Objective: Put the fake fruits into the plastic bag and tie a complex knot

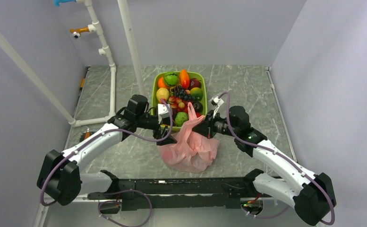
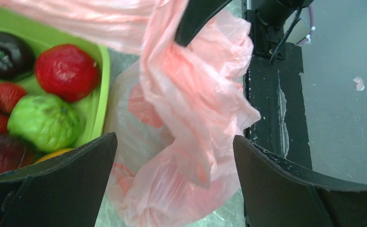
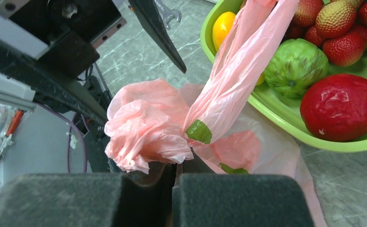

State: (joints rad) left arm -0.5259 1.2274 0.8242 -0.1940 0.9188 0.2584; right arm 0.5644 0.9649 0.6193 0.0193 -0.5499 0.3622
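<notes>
The pink plastic bag (image 1: 191, 149) lies crumpled on the table just in front of the lime-green tray (image 1: 155, 92), which holds the fake fruits (image 1: 179, 90). One handle strip (image 1: 191, 113) rises from the bag over the tray's near edge. My right gripper (image 3: 174, 168) is shut on a bunched fold of the bag (image 3: 143, 130) at its right top. My left gripper (image 2: 174, 146) is open wide, with the bag (image 2: 191, 118) hanging between its fingers and untouched. A green patch (image 3: 199, 131) shows through the plastic. No knot is visible.
In the tray's near end lie a red fruit (image 3: 341, 106), a green bumpy fruit (image 3: 297, 61), strawberries (image 3: 344, 45) and a dark purple fruit (image 2: 4, 54). White pipe frames (image 1: 110, 80) stand at the back left. The black base bar (image 1: 172, 187) runs along the near edge.
</notes>
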